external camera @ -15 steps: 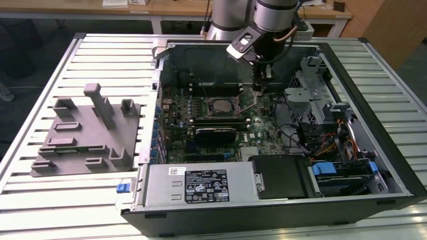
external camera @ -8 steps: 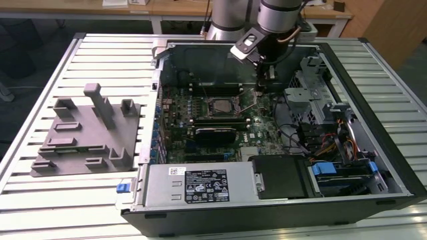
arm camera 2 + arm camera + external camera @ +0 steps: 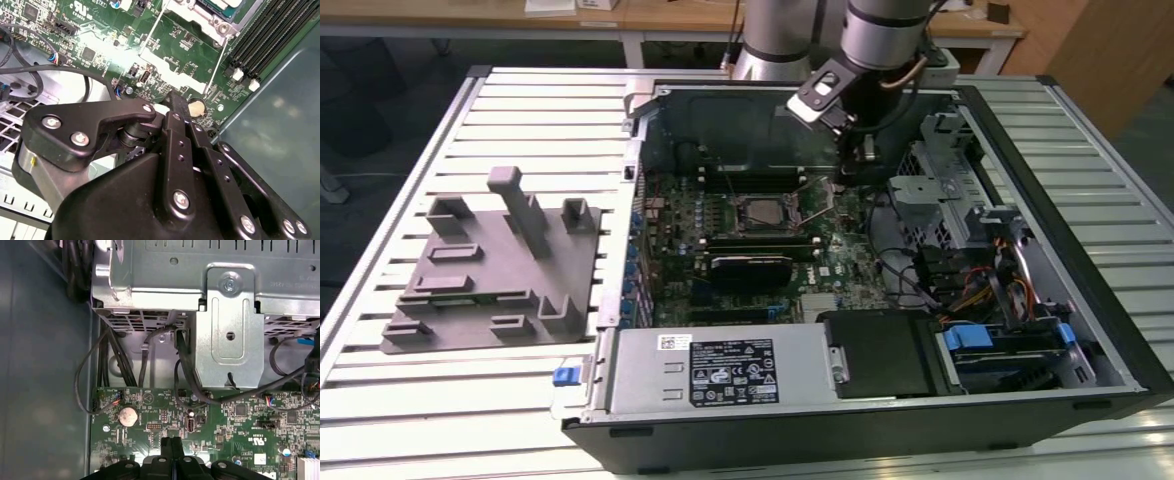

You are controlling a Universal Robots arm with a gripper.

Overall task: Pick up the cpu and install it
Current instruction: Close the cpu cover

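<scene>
Gripper (image 3: 858, 160): fingers pressed together, pads touching along their length in both wrist views (image 3: 172, 441) (image 3: 176, 102); nothing is held between them.
Gripper position: low inside the computer case (image 3: 1107, 335), over the motherboard (image 3: 841, 262), just to the exterior view's right of the socket frame (image 3: 735, 211).
Nearest item to fingertips: coin cell battery (image 3: 127, 416), close beside them on the board; contact with the board cannot be told.
Cpu (image 3: 759, 209): pale square lying flat inside the socket frame, near the middle of the motherboard; apart from the gripper.
Lever (image 3: 218, 62): thin metal rod running beside the socket; latched or free cannot be told.
Grey fixture (image 3: 494, 265): on the slatted table (image 3: 400, 400), at the exterior view's left of the case, well apart from the arm; no chip seen on it.
Drive cage (image 3: 230, 315): metal bracket with cables beyond the board's edge, untouched.
Progress, done: judged that pick-up and placing are complete, since the cpu sits in the socket and the gripper is empty.
Progress, left: judged that only securing the socket may remain, if it is not already clamped.
</scene>
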